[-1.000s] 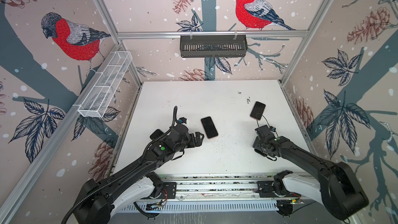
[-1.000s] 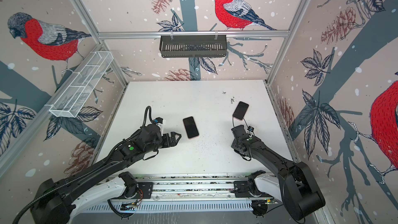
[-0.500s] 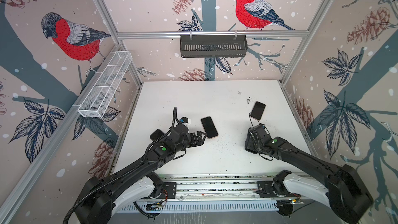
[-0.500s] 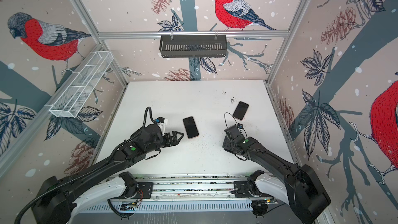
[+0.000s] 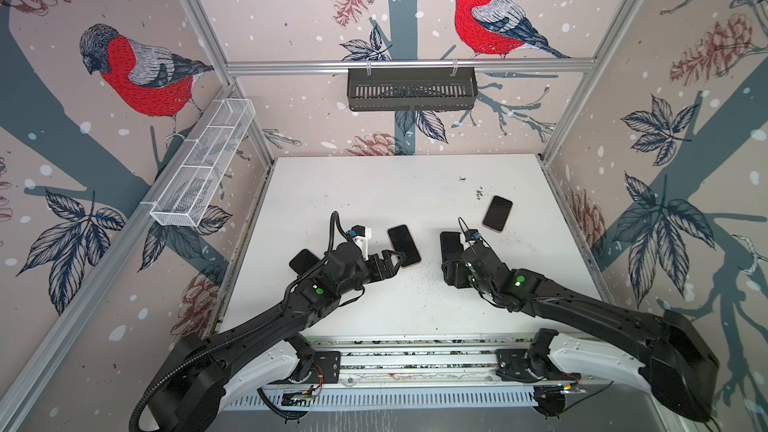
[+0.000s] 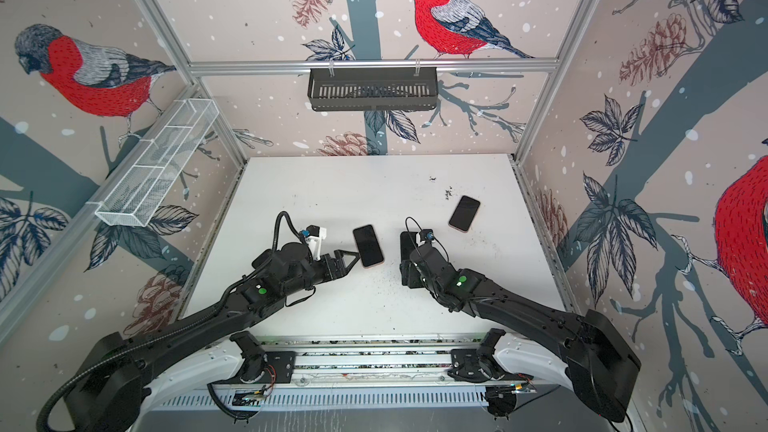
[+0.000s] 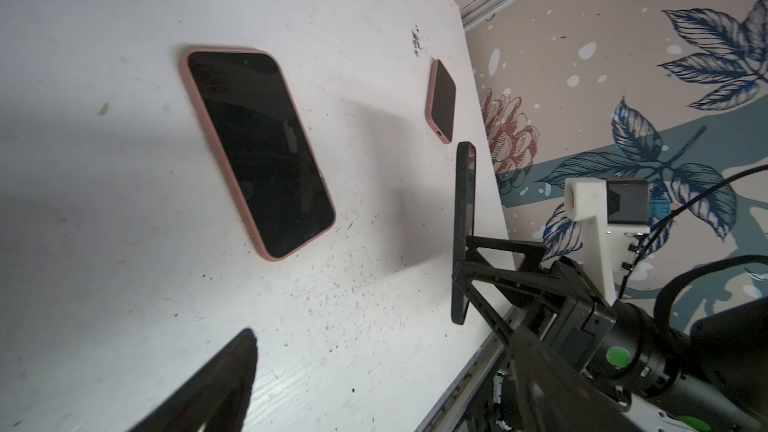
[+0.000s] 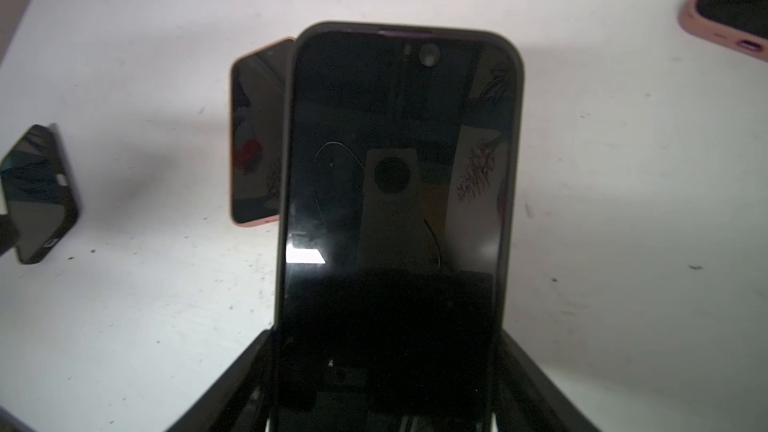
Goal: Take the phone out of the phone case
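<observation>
Right wrist view: a black glossy phone fills the middle, screen facing the camera. Its lower end is clamped between the right arm's fingers, one on each long edge. A dark rim runs round the screen; whether that is a case I cannot tell. Behind it a pink-cased phone lies flat on the white tabletop. A second pink-cased phone shows at a corner.

Left wrist view: the black glossy phone is seen edge-on, upright, gripped low down by the right arm's fingers. Both pink-cased phones lie screen-up, apart from it. Both of the left arm's fingers show at the frame's edge, holding nothing.

In both top views the left arm's fingers are spread and empty. Their tips sit at the near end of the pink-cased phone; contact I cannot tell. The black glossy phone stands just beside, in the right arm's fingers.
</observation>
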Controlling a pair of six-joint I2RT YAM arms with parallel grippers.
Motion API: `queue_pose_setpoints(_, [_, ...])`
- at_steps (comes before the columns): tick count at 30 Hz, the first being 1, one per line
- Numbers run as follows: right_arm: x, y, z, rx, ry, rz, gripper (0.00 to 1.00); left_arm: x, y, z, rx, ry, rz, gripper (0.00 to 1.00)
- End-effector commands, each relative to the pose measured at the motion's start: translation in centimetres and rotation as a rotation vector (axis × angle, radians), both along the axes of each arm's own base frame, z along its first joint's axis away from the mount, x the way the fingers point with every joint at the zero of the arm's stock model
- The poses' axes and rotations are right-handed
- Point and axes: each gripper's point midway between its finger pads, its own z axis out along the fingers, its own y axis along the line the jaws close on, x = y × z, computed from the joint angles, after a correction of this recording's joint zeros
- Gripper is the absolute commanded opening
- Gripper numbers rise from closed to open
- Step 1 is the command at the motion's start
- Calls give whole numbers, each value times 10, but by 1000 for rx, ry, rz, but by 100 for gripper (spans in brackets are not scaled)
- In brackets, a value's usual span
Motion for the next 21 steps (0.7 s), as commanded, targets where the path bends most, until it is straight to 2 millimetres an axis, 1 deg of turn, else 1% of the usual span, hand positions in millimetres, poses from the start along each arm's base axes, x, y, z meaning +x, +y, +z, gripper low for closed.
queue_pose_setpoints(1, [9, 19, 29, 47, -133, 56, 34, 5, -17, 37, -138, -97, -44, 90])
queue_pose_setpoints(6, [-1, 36, 37, 44, -178, 151, 32, 7, -31, 44, -153, -137, -114, 82])
queue_pose_setpoints(8, [-5, 40, 38, 26, -194, 187, 31, 6, -38, 44, -146, -144, -153, 79])
queue_pose_setpoints(10, [-9, 45, 40, 9, -214, 225, 31, 8, -45, 38, -109, -128, -189, 77])
queue_pose_setpoints(12, [-13, 48, 40, -18, -235, 252, 31, 9, -48, 37, -76, -130, -210, 74])
queue_pose_setpoints(15, [-11, 45, 39, -72, -254, 240, 29, 11, -50, 35, -37, -126, -226, 71])
queue_pose_setpoints(19, [-15, 51, 43, -84, -288, 271, 29, 8, -57, 30, -23, -108, -273, 65])
queue_pose_setpoints(21, [-16, 53, 46, -84, -304, 282, 29, 8, -59, 24, -4, -89, -287, 62])
